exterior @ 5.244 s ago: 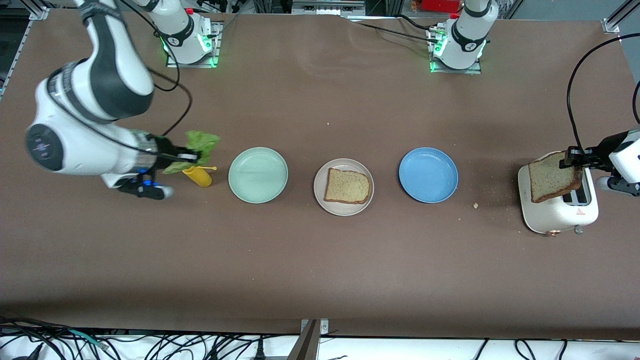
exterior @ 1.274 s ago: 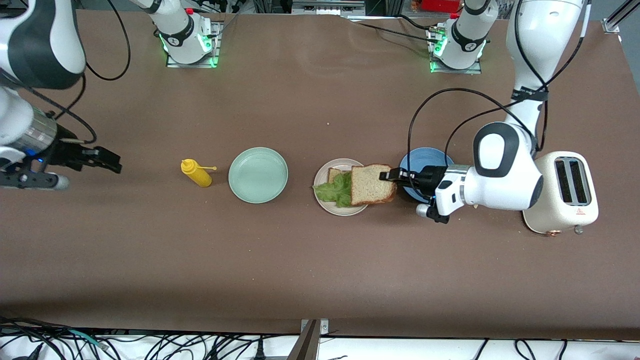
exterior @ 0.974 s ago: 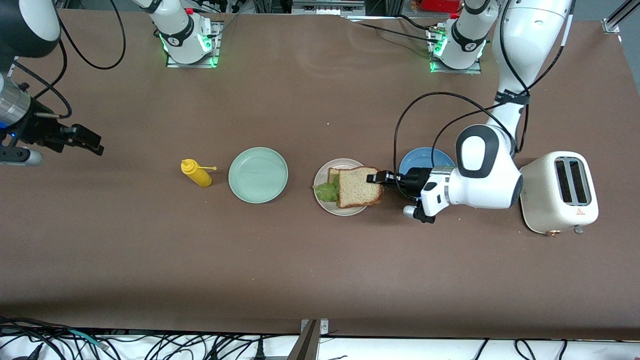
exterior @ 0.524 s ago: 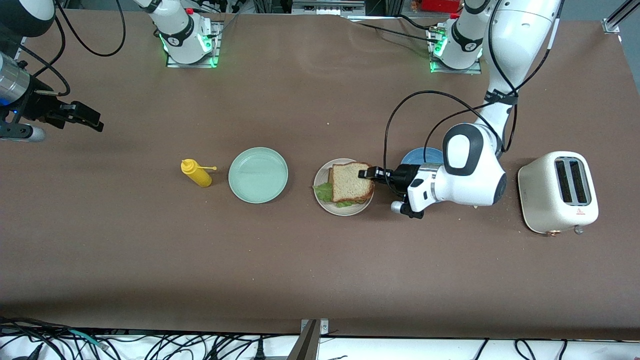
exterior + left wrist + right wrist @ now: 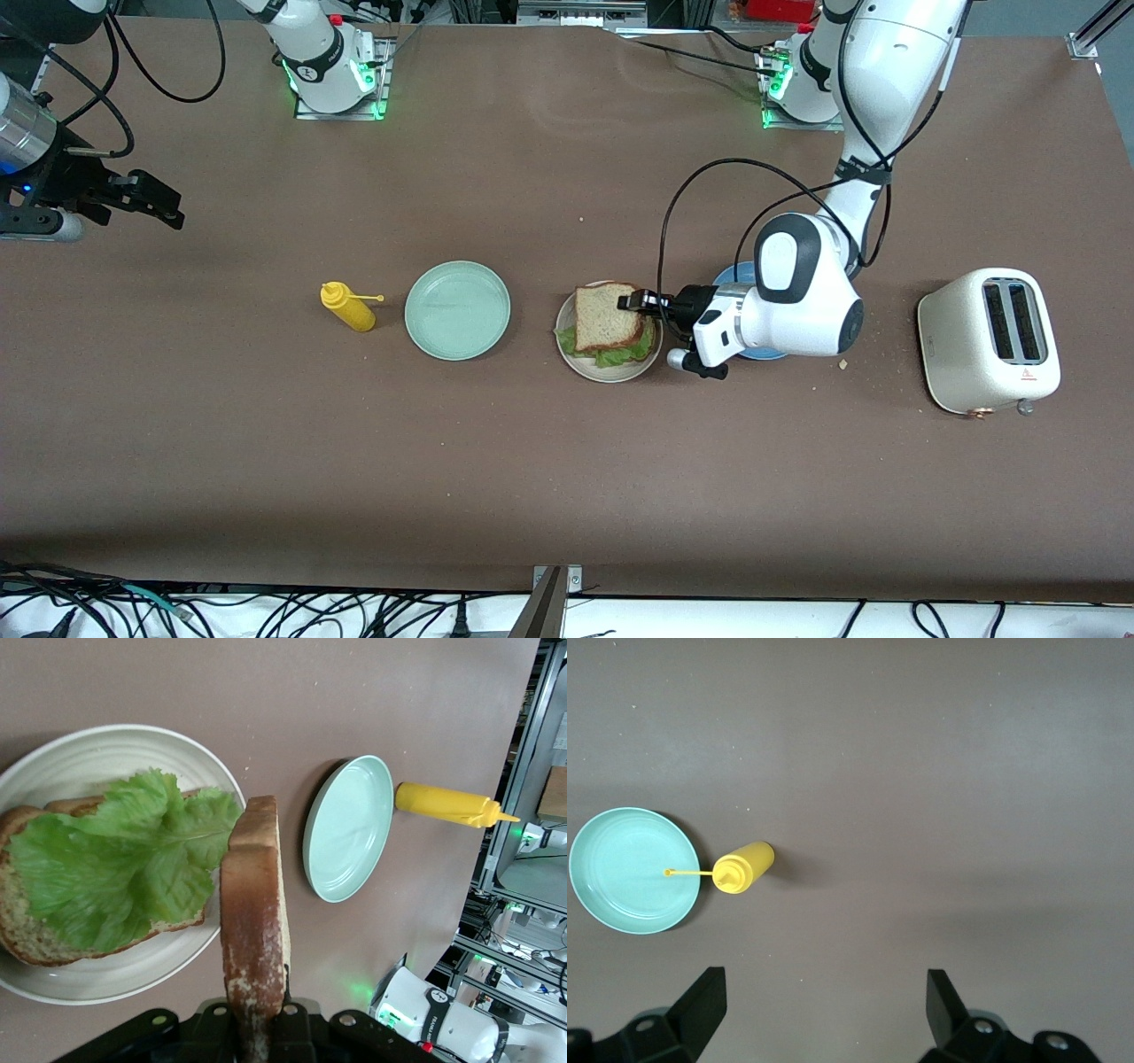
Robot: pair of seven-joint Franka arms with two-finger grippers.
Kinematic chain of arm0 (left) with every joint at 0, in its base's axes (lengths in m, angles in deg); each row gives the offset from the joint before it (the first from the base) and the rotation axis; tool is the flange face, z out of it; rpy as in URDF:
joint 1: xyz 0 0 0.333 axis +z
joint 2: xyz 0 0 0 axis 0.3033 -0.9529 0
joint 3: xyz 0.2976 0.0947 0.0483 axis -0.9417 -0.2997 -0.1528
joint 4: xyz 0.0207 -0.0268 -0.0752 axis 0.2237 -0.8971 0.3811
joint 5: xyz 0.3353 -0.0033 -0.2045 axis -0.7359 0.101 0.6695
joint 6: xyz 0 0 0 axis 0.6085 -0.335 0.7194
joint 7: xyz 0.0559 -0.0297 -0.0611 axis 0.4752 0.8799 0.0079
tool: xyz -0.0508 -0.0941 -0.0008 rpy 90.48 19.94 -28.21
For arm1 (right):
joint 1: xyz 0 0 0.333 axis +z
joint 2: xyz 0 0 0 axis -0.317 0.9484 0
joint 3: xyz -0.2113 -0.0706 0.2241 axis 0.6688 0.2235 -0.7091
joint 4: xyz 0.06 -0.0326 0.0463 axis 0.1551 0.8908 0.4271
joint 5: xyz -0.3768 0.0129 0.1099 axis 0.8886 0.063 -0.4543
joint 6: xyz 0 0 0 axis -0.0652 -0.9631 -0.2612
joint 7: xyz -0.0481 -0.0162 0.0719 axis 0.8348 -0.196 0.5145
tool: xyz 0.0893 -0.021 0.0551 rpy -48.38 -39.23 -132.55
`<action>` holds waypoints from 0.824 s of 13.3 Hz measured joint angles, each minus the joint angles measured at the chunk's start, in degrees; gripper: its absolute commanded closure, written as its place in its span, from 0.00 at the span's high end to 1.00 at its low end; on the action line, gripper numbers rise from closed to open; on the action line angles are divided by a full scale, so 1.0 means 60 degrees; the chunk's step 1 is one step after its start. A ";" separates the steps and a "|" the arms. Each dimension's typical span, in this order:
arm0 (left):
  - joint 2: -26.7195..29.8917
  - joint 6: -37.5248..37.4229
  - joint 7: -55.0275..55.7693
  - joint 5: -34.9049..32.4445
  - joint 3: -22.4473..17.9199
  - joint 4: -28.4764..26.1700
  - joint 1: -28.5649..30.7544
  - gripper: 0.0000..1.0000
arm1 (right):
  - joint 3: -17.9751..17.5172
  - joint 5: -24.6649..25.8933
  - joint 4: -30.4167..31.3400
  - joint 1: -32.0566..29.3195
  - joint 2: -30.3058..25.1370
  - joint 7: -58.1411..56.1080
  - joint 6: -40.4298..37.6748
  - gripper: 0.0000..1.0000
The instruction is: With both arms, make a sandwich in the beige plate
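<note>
The beige plate [image 5: 576, 361] sits mid-table between the mint green and blue plates. On it lies a brown bread slice [image 5: 35, 935] covered by a ruffled green lettuce leaf [image 5: 620, 356], also seen in the left wrist view [image 5: 115, 864]. My left gripper [image 5: 631, 302] is shut on a second bread slice [image 5: 604, 317] and holds it over the lettuce; in the left wrist view that slice [image 5: 254, 921] shows edge-on, just above the plate [image 5: 106, 970]. My right gripper [image 5: 164, 206] is open and empty, up over the right arm's end of the table.
A mint green plate [image 5: 457, 309] and a yellow squeeze bottle [image 5: 347, 306] stand toward the right arm's end. A blue plate [image 5: 728, 275] lies partly under my left arm. A white toaster [image 5: 990, 351] stands at the left arm's end, crumbs beside it.
My left gripper carried the bread slice from the toaster across to over the beige plate and lower onto the lettuce. My right gripper, which had put the lettuce down, drew back and up.
</note>
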 measured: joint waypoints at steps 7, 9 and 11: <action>-0.0173 0.0066 0.0002 0.0003 -0.0007 -0.0227 -0.0033 0.01 | 0.0101 -0.0216 -0.0207 -0.0109 0.0066 0.0006 -0.0264 1.00; -0.0277 0.0090 0.0002 0.0034 -0.0006 -0.0257 -0.0036 0.27 | 0.0117 -0.0246 -0.0290 -0.0115 0.0079 0.0010 -0.0292 1.00; -0.0421 0.0108 0.0002 0.0073 0.0001 -0.0257 -0.0048 0.56 | 0.0117 -0.0250 -0.0320 -0.0115 0.0080 0.0043 -0.0341 1.00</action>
